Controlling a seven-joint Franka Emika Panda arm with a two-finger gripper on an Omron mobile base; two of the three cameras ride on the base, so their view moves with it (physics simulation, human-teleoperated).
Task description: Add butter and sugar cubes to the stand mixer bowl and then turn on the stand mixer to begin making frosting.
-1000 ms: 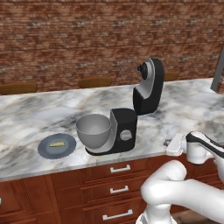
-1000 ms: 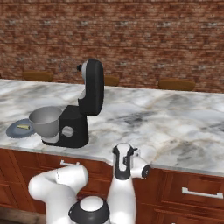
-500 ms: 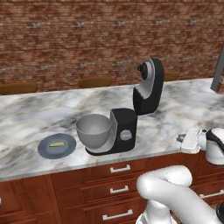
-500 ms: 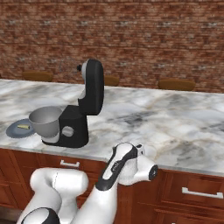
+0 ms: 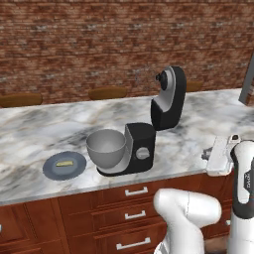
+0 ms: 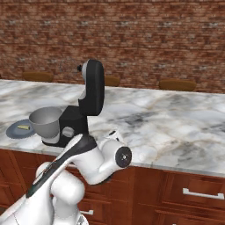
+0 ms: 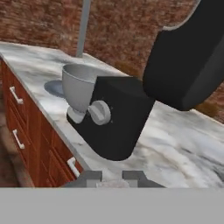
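Note:
The black stand mixer (image 5: 141, 149) stands on the marble counter with its head (image 5: 168, 96) tilted up and back. The grey metal bowl (image 5: 105, 147) sits on its base, and I see nothing inside it. Left of the bowl lies a blue-grey plate (image 5: 49, 168) carrying the pale-yellow butter (image 5: 63, 161). My gripper (image 5: 207, 155) hovers at the counter's front edge, right of the mixer and pointing at it. It is open and holds nothing. In the hand view the fingertips (image 7: 89, 177) frame the mixer base (image 7: 116, 131) with its silver knob (image 7: 100, 113) and the bowl (image 7: 78, 87).
Wooden drawers (image 5: 134, 191) run under the counter's front edge. Chair backs (image 5: 106, 93) rise behind the counter, before a brick wall. A grey post (image 5: 248, 82) stands at the far right. My own elbow (image 6: 94, 160) bulks below the counter edge.
My arm has unfolded: the hand rose a little and turned toward the mixer. Mixer, bowl, plate and butter have not moved.

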